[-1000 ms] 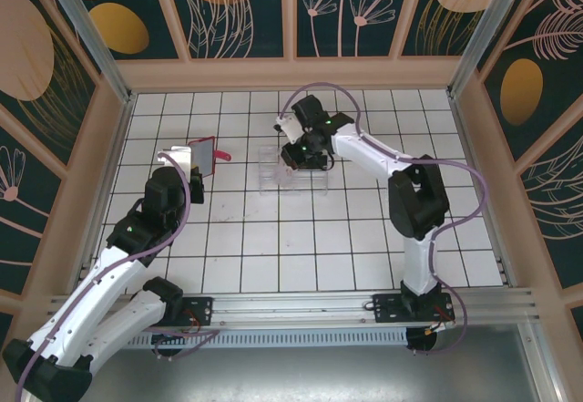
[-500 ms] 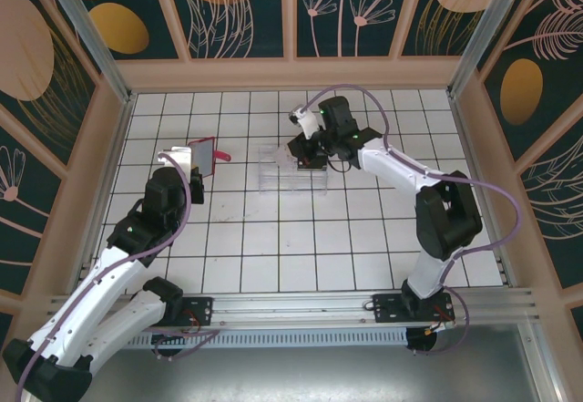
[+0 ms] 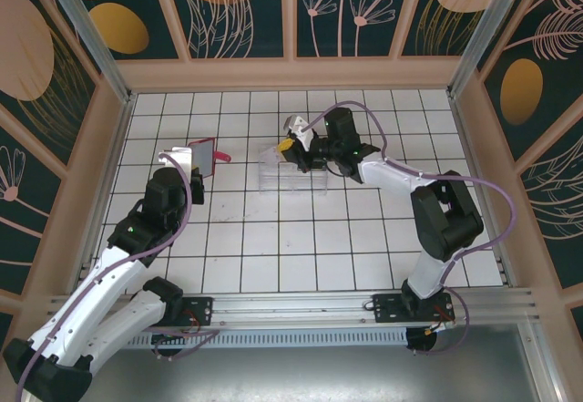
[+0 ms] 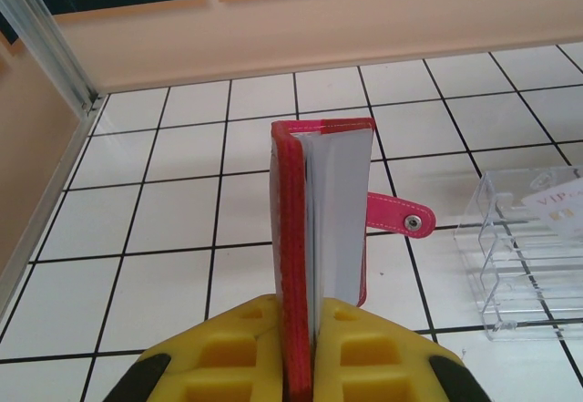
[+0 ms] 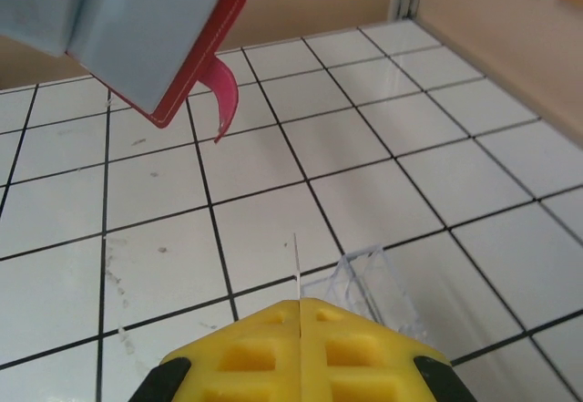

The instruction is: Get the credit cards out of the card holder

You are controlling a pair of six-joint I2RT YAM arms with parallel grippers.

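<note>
The card holder (image 4: 319, 201) is a red wallet with grey inner pockets, and it stands upright above the tiles. My left gripper (image 4: 314, 309) is shut on its lower edge. Its red snap tab (image 4: 401, 216) sticks out to the right. From above, the card holder (image 3: 202, 153) is at the left and my right gripper (image 3: 286, 144) hangs over the clear tray's left end, pointing at it. The right gripper (image 5: 299, 304) is shut on a thin pale credit card (image 5: 296, 265), seen edge-on. The card holder (image 5: 155, 37) hangs ahead of it, upper left.
A clear plastic tray (image 3: 293, 174) with slots sits mid-table; a pale card marked VIP (image 4: 552, 203) is held above it in my right gripper. The tray's corner (image 5: 378, 279) is just under my right fingers. Wooden walls close in the tiled floor on the left, back and right.
My right wrist has swung round over the tray and the gripper now points left towards the card holder. The left arm and the card holder have not moved.
</note>
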